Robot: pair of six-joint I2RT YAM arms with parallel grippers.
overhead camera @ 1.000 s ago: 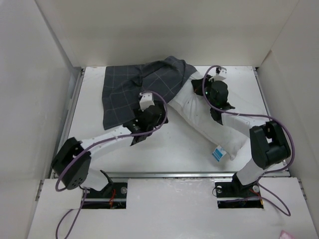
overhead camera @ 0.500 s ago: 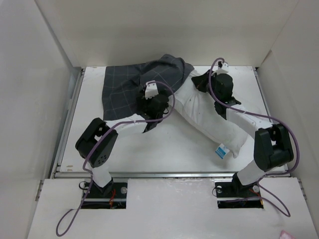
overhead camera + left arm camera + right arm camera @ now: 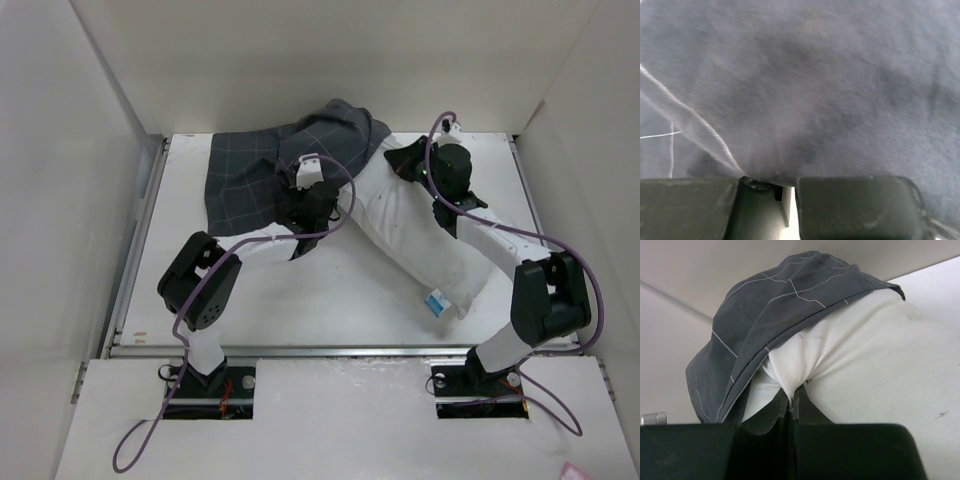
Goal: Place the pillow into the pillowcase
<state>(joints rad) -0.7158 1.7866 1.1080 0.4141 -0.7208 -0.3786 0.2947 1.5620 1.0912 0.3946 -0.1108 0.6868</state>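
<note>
We see the dark charcoal-grey pillowcase with its thin light grid check (image 3: 245, 180) lying on the far left part of the white table (image 3: 350, 300). Its mouth is drawn over only the far end of the large soft white pillow (image 3: 410, 230). Most of the pillow lies outside the sack, bare on the table. In the right wrist view the checked cloth (image 3: 765, 315) sits like a hood over the white cushion's (image 3: 865, 360) corner.

The left arm reaches from its base with the elbow bent low. The left gripper (image 3: 303, 210) is on the near edge of the pillowcase, just beside the pillow. Its own camera shows grey fabric (image 3: 805, 85) filling the view and the left gripper (image 3: 767, 187) closed tight, a fold of that cloth drawn between its fingers (image 3: 855, 205).

The right arm stretches forward over the pillow. The right gripper (image 3: 402, 163) is at the cushion's far edge, near the case's mouth. From the wrist we see the right gripper (image 3: 790, 412) closed, pinching a small ridge of white pillow cover.

The pillow's long axis runs diagonally, from the far centre toward the near right. Its small blue-and-white tag (image 3: 435, 303) is at the near-right end, and the opposite end points into the pillowcase.
</note>
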